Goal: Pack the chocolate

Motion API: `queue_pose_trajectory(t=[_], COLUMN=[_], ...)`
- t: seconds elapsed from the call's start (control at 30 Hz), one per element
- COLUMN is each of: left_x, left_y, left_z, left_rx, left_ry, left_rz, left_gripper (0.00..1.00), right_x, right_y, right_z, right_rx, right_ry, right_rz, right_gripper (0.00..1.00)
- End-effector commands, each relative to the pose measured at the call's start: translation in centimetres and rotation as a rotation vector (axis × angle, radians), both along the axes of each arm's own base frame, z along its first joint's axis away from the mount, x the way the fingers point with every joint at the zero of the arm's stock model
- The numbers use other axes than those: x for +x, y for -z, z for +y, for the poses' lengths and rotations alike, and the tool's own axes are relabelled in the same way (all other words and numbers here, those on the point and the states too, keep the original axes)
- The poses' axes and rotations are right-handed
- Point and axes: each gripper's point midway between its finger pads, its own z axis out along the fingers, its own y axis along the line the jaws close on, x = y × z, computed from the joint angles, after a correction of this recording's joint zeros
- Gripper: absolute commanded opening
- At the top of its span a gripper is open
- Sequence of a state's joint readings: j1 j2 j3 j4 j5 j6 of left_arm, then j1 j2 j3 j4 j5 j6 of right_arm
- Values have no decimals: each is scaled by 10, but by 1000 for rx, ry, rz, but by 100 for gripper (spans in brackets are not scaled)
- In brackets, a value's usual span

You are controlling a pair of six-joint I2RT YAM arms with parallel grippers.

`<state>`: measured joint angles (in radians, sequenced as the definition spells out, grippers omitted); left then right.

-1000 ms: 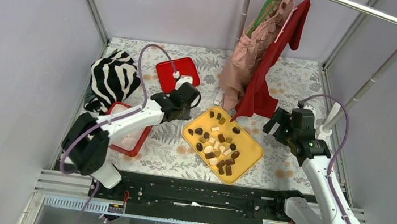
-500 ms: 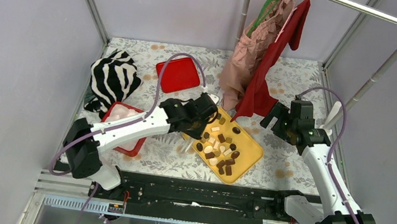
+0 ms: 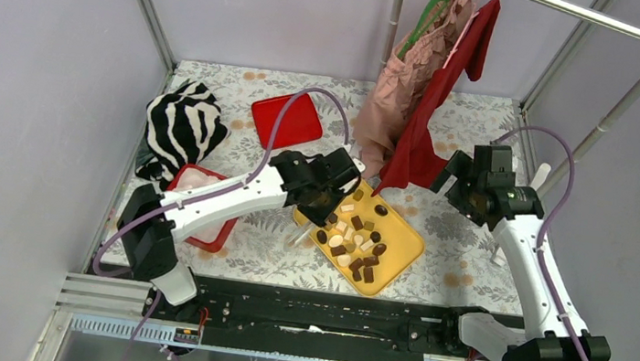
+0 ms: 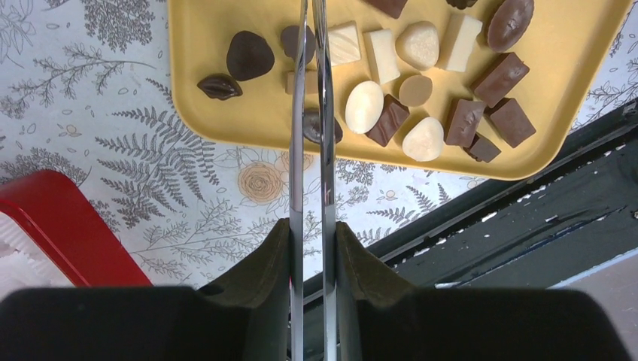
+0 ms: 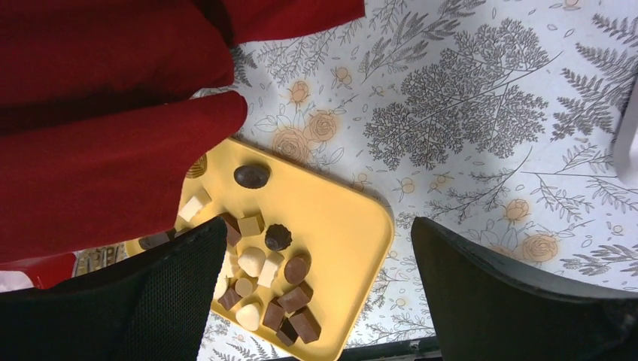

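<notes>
Zebra cloth (image 3: 180,127), red box (image 3: 215,239) and red lid (image 3: 287,121) at left; left gripper (image 4: 309,45) reaches over yellow tray's (image 3: 402,232) left corner, thin tines nearly together, grip cannot be told; roughly twenty pieces of chocolate (image 3: 355,240) on the tray; two hung garments (image 3: 417,110) overhang its far edge; right gripper (image 5: 316,226) hovers above, splayed wide, empty.

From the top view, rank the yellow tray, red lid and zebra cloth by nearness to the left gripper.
1. yellow tray: directly beneath the left gripper, mid-table.
2. red lid: farther back and to the left.
3. zebra cloth: far left, beside the wall.
</notes>
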<state>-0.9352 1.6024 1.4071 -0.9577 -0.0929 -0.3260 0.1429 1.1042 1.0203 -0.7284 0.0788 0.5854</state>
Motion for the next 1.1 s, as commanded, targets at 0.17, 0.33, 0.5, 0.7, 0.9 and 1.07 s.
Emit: queue_pose_trajectory(t=[0.17, 0.33, 0.5, 0.7, 0.9, 1.07], left_x=[13, 19, 30, 37, 35, 36], left_y=[1, 10, 21, 30, 41, 43], left_z=[-4, -7, -3, 3, 6, 2], left_rx=[53, 78, 95, 143, 176, 163], left_ry=[79, 95, 99, 80, 91, 100], left_rz=[-36, -33, -62, -32, -8, -15], left_gripper=[25, 38, 37, 40, 46, 47], right_x=[-4, -6, -14, -26, -29, -28], right_y=[-19, -31, -26, -12, -10, -7], right_z=[-10, -2, 5, -2, -11, -8], right_rx=[-64, 6, 54, 15, -36, -27], right_ry=[-15, 12, 8, 18, 27, 14], right_rz=[32, -20, -5, 50, 71, 88], right_gripper=[100, 100, 100, 100, 100, 100])
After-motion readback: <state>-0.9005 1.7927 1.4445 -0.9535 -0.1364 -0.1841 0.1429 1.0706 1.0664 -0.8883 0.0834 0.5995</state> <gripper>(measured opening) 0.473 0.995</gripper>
